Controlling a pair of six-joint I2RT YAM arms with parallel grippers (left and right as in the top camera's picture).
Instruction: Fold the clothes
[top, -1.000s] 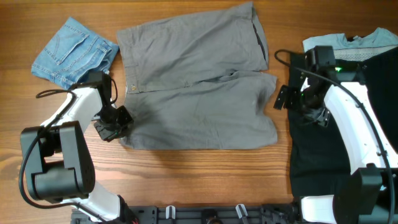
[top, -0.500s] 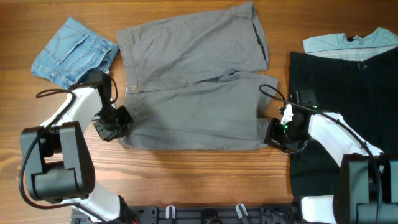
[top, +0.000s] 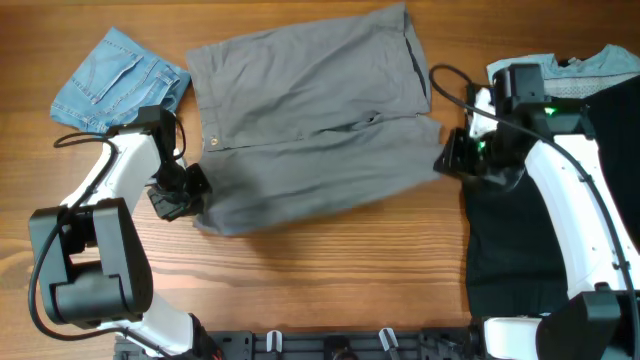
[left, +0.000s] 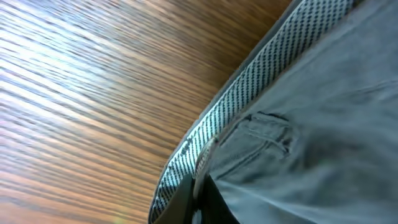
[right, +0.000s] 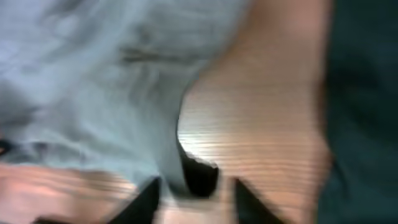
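The grey shorts (top: 310, 120) lie spread across the upper middle of the overhead frame, waistband to the left and both legs running right. Their lower edge slants up from lower left toward the right side, so the nearer leg looks raised there. I judge the step to be folding that nearer half over the farther one. Your left gripper (top: 178, 195) sits at the lower-left waistband corner. Its wrist view shows the jaws closed tight on the dotted waistband lining (left: 211, 124), next to a belt loop. Your right gripper (top: 450, 160) is at the right-hand hem. Its wrist view is blurred: a tongue of grey cloth hangs between fingers (right: 144, 199) that look partly apart, and you cannot tell whether they have a real pinch. Settle that first. If the hem slips, set it down and take it again deeper. Then carry both corners up the frame together with the cloth lightly taut between them. Lay waistband corner on waistband corner and hem on hem, and only then let go. Stay clear of the black garment (top: 520, 240) just to the right and the denim shorts (top: 115, 80) at upper left. Do not drag the lower layer across the table (top: 330, 290).
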